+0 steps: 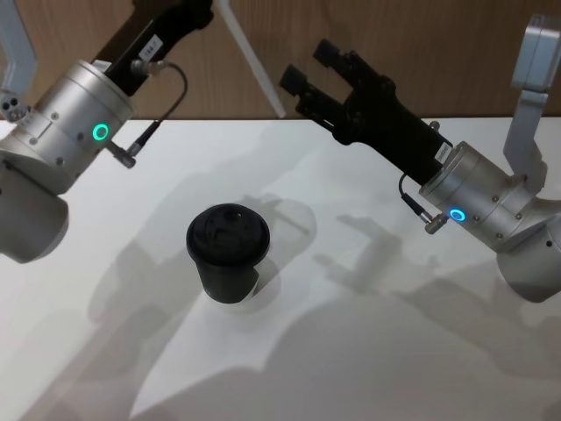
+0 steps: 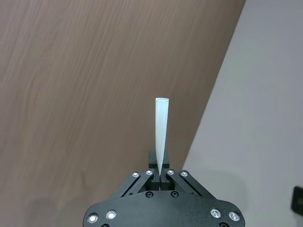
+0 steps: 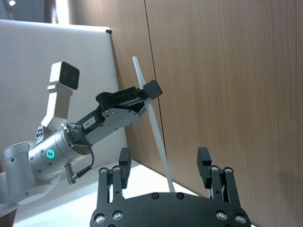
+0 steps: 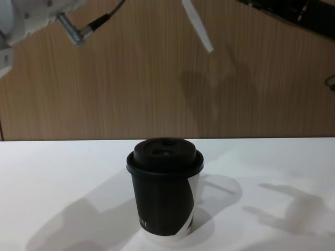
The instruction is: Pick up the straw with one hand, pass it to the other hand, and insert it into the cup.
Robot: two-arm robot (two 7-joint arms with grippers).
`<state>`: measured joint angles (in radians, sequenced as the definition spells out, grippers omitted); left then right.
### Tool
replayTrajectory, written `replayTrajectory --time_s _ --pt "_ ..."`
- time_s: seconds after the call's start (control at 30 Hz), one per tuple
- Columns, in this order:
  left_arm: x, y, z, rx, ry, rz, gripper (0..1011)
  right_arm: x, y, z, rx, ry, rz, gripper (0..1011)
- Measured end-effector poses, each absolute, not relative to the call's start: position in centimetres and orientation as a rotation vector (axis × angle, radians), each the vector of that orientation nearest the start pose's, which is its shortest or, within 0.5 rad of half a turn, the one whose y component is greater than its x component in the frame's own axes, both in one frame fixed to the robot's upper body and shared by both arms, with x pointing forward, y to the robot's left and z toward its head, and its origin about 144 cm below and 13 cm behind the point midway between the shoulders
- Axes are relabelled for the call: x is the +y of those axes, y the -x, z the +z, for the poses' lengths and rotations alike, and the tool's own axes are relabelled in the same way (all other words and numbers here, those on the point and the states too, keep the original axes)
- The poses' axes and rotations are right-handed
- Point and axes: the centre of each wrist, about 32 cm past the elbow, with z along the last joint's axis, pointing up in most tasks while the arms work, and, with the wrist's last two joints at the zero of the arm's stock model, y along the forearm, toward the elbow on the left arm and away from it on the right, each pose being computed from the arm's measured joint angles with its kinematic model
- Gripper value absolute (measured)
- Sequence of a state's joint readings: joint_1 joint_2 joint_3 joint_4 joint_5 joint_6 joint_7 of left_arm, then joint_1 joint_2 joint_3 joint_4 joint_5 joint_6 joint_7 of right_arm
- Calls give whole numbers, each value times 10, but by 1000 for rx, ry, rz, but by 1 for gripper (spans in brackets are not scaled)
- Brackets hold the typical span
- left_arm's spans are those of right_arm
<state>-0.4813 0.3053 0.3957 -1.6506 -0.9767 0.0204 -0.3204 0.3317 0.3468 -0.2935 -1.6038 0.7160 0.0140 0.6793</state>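
My left gripper (image 2: pixel 160 171) is shut on the thin white straw (image 2: pixel 161 127), raised high above the table's back edge. The straw (image 1: pixel 254 63) slants down and to the right from the left gripper (image 1: pixel 209 7). Its lower end hangs just left of my right gripper (image 1: pixel 311 67), which is open, also raised, and pointed at the straw. In the right wrist view the straw (image 3: pixel 155 130) lines up between the right gripper's (image 3: pixel 164 158) spread fingers, apart from them. The black lidded cup (image 1: pixel 228 250) stands upright on the table below, with its white patch low on the side (image 4: pixel 189 209).
The white table (image 1: pixel 394 351) stretches all around the cup. A wooden wall (image 1: pixel 438 53) rises straight behind the table's back edge, close behind both raised grippers.
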Motion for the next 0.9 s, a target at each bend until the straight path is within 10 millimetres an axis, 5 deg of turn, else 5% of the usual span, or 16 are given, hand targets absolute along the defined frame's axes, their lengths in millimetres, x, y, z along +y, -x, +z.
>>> replayTrajectory --time_s 0.23,0.9 --pt "198 -529 1318 49 546 726 3 -236 -527 1257 -35 -374 -550 1001" --pt "213 -510 1314 40 361 737 4 -236 -527 1257 -35 -374 -550 1001"
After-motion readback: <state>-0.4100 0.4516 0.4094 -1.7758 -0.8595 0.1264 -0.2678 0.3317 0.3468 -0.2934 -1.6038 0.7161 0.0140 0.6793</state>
